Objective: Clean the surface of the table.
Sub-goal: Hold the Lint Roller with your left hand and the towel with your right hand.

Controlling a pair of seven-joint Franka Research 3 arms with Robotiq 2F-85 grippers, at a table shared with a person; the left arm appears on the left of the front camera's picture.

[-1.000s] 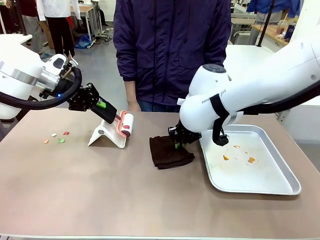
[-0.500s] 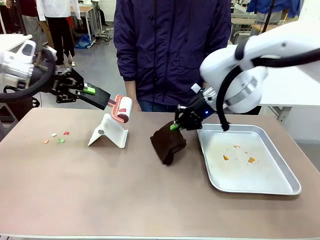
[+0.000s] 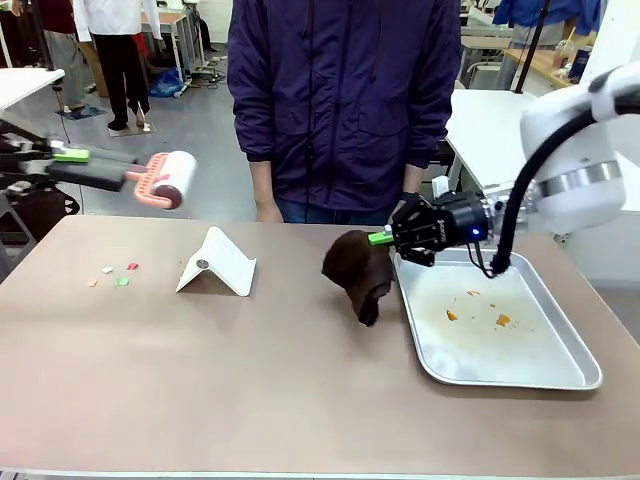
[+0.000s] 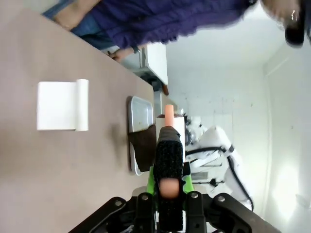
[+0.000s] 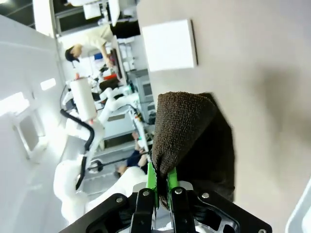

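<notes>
The right gripper (image 3: 383,238) pinches a cloth (image 3: 362,268) by one corner; the left gripper (image 3: 75,160) clamps a lint roller (image 3: 165,180). The cloth could slip loose near the far edge of the table (image 3: 300,400).

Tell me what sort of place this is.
Likely a robotics lab: a white robot arm works at the table facing a person, with a white worktable and other people behind.

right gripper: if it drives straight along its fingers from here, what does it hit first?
The right gripper is shut on the brown cloth. Beyond that, probably the white folded stand on the table, though it may pass above; depth is unclear.
</notes>
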